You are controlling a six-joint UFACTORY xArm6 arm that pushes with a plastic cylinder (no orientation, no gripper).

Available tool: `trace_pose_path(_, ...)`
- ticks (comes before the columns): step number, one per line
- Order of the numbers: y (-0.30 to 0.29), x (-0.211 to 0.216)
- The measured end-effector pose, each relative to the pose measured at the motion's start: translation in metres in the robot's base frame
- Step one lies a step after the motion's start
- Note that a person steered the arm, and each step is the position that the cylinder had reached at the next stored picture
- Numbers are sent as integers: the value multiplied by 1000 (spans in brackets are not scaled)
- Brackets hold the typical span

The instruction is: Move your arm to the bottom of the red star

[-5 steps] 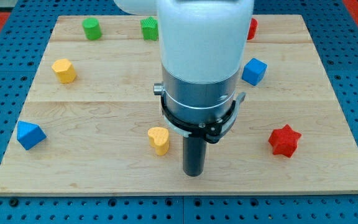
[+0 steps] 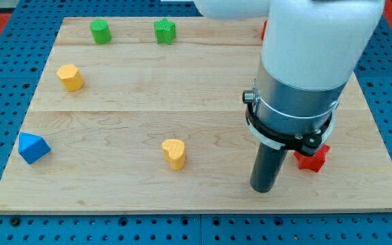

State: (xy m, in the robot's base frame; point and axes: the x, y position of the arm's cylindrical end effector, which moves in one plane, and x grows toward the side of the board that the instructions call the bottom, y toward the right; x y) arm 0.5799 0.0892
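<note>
Tool: there are no fingers here – the arm (image 2: 305, 75) ends in one dark rod, so nothing opens or closes, and it holds nothing.
My tip (image 2: 263, 190): it rests on the board (image 2: 203, 88), near the view's bottom edge, right of the middle. It touches no block as far as I can see.
Red star (image 2: 312, 158): it lies in the lower right part of the board, partly hidden behind the arm's ring; its top is hidden. It is just beside the rod, to the view's right of my tip and a little higher in the view. I cannot tell whether the rod touches it.
Yellow heart (image 2: 174, 152): well apart from my tip, to the view's left and a little higher in the view.
Blue block (image 2: 32, 147): near the left edge, lower part; the shape looks like a wedge.
Yellow block (image 2: 69, 77): upper left area.
Green blocks: a round one (image 2: 100, 30) and a more angular one (image 2: 164, 30), both at the view's top – near each other but not touching.
Red bit (image 2: 265, 28): a small red part shows at the top beside the arm; its shape is hidden.
</note>
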Motion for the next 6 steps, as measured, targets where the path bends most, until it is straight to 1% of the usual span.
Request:
trace_pose_path(1,0,-13)
trace_pose_path(2,11,-17)
trace_pose_path(4,28,-13)
trace_pose_path(6,60,-7)
